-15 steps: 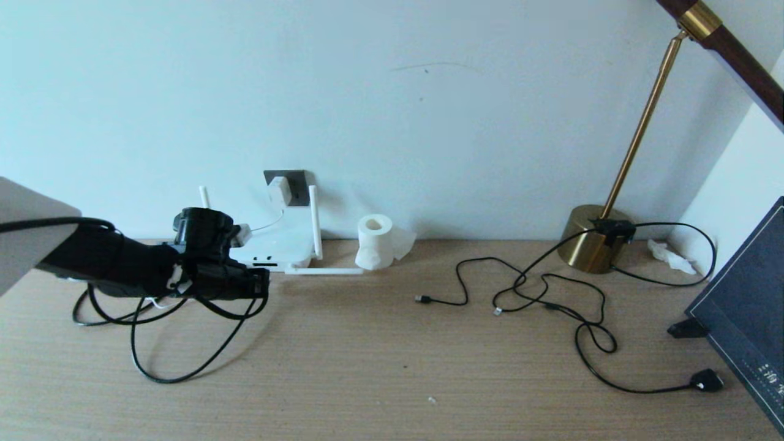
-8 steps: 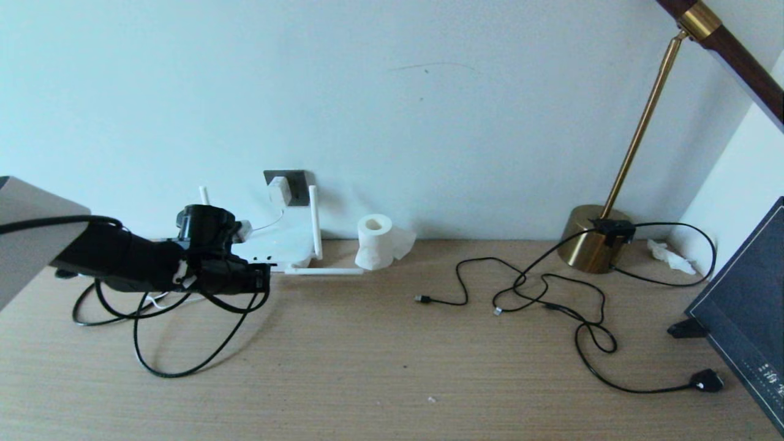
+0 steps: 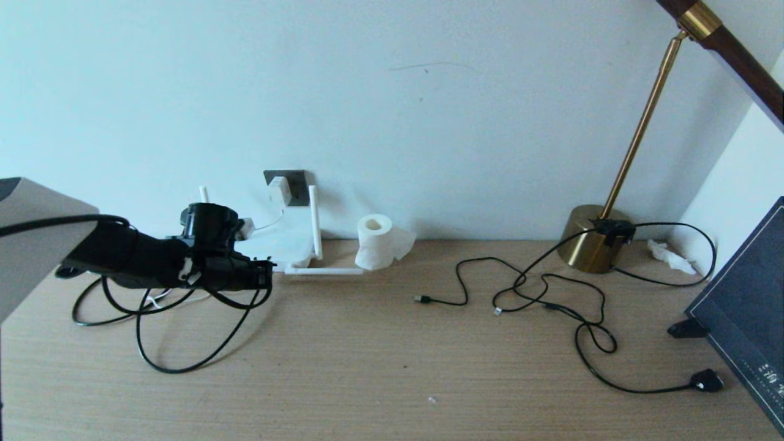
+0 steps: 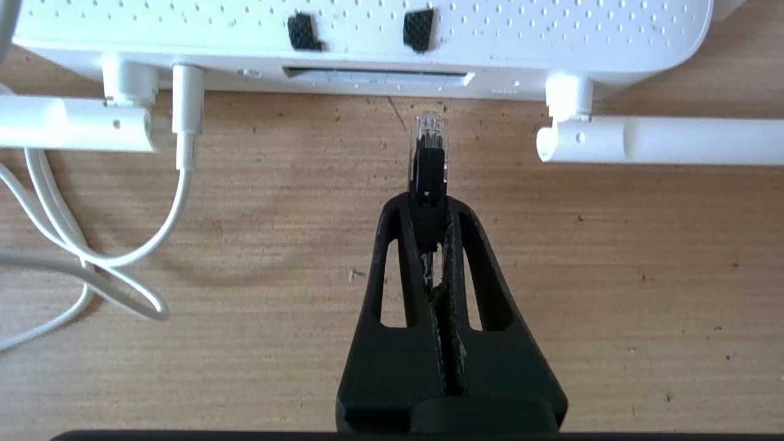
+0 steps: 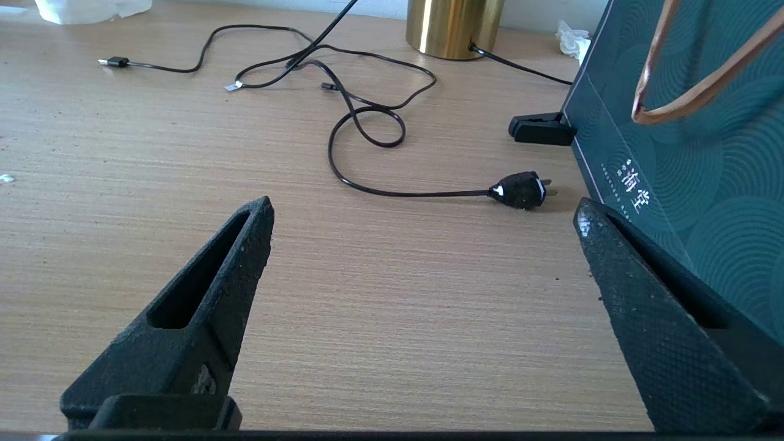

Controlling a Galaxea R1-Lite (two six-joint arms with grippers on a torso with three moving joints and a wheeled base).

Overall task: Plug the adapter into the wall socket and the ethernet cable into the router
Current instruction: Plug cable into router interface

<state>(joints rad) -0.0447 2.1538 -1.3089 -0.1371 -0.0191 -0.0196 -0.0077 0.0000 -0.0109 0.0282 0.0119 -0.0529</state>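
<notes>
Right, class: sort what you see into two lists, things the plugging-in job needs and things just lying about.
Job: adapter in wall socket; router; ethernet cable, gripped by left tool.

Lying about: toilet roll; brass lamp; lamp plug; USB cords; dark box.

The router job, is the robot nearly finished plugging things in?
Halfway. Done: the adapter already sits in the wall socket. In hand: the left hand is shut on the ethernet cable, its clear plug pointing at the router but not touching it. Left: push that plug into the port slot. The right hand hangs open over the desk, away from the work.
</notes>
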